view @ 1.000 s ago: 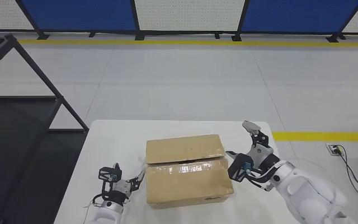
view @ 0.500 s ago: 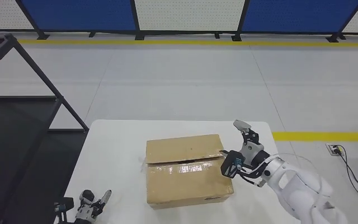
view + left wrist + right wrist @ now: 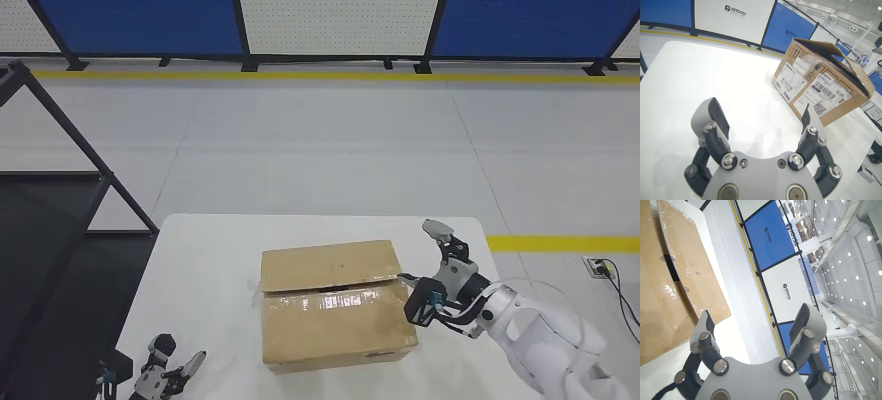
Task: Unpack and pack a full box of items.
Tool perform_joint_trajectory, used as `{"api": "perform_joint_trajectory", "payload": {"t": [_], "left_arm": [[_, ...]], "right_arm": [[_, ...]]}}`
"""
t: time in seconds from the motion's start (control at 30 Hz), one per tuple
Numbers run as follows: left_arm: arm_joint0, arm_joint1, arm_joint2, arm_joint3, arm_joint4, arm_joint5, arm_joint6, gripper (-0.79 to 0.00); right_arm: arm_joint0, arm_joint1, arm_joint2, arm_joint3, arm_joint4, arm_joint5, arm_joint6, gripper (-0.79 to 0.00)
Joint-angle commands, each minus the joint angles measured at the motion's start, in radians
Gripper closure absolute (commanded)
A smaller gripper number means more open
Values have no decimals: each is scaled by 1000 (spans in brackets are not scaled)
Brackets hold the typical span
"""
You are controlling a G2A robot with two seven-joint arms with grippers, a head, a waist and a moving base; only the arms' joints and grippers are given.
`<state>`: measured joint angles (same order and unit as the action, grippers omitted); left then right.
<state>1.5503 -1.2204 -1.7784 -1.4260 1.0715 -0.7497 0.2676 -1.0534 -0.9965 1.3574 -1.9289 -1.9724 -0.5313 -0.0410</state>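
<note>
A brown cardboard box [image 3: 335, 305] stands in the middle of the white table [image 3: 200, 260], its two top flaps down with a dark gap between them and clear tape over the near flap. Shipping labels cover the box [image 3: 819, 89] side that faces my left gripper. My left gripper [image 3: 178, 352] [image 3: 762, 117] is open and holds nothing, low at the table's front left corner, well apart from the box. My right gripper [image 3: 422, 255] [image 3: 755, 321] is open at the box's right end, one finger [image 3: 709, 323] by the top edge of the box [image 3: 677, 275].
A black metal rack frame [image 3: 60, 190] stands left of the table. Blue and white partition panels [image 3: 340, 25] line the far side of the floor, behind a yellow line. Bare table surface lies left of and behind the box.
My left gripper has drawn back from the box's left side to the table's front left corner. My right gripper shifted slightly at the box's right end. The box has not moved.
</note>
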Motion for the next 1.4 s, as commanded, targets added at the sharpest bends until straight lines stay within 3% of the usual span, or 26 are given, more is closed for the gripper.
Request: {"api": "perform_joint_trajectory", "payload": {"t": [0.0,0.1,0.3,0.57,0.9,0.97,1.37], "left_arm": [[0,0,0,0,0,0,0,-785],[-34,-2,17,-13,-29,50,-38,-785],[-181,4,24,1,-111,123,-195,-785],[-397,25,64,110,18,150,-394,-785],[-408,28,73,113,65,154,-420,-785],[-426,27,103,119,112,194,-421,-785],[-673,38,238,399,202,7,-514,-785]], "right_arm": [[0,0,0,0,1,0,0,-785],[0,0,0,0,1,0,0,-785],[-34,-1,15,-3,24,43,-7,-785],[-99,-3,87,3,102,129,0,-785],[-108,-3,98,6,111,136,9,-785],[-108,-3,98,6,111,136,9,-785],[-108,-3,98,6,111,136,9,-785]]}}
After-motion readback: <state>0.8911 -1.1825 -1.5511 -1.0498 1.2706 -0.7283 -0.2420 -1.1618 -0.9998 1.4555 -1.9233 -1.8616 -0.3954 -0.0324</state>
